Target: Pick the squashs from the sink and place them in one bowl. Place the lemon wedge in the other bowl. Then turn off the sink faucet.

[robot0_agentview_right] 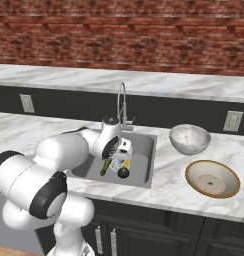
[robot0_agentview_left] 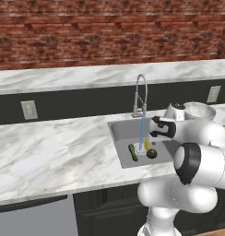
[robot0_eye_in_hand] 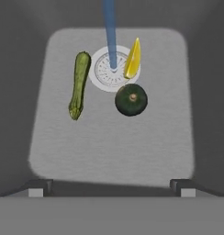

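Observation:
My gripper (robot0_eye_in_hand: pixel 111 188) hangs open above the sink (robot0_eye_in_hand: pixel 109 147), nothing between its fingers. On the basin floor lie the two squashs: a slim yellowish-green one (robot0_eye_in_hand: pixel 79 85) left of the drain, and a round dark green one (robot0_eye_in_hand: pixel 131 99) just below and right of it. The yellow lemon wedge (robot0_eye_in_hand: pixel 133 58) rests on the drain's right edge. Water streams from the chrome gooseneck faucet (robot0_agentview_left: pixel 141 94) onto the drain. On the counter right of the sink stand the grey-white bowl (robot0_agentview_right: pixel 190 138) and, nearer the front, the shallow tan bowl (robot0_agentview_right: pixel 212 178). Both bowls hold nothing.
White marble counter (robot0_agentview_left: pixel 54 147) stretches left of the sink, with a dark backsplash and wall outlets (robot0_agentview_left: pixel 29 109) behind. The sink's steep grey walls (robot0_eye_in_hand: pixel 17 92) close in on both sides. My arm's white elbow (robot0_agentview_left: pixel 197 161) blocks the right part of the left base view.

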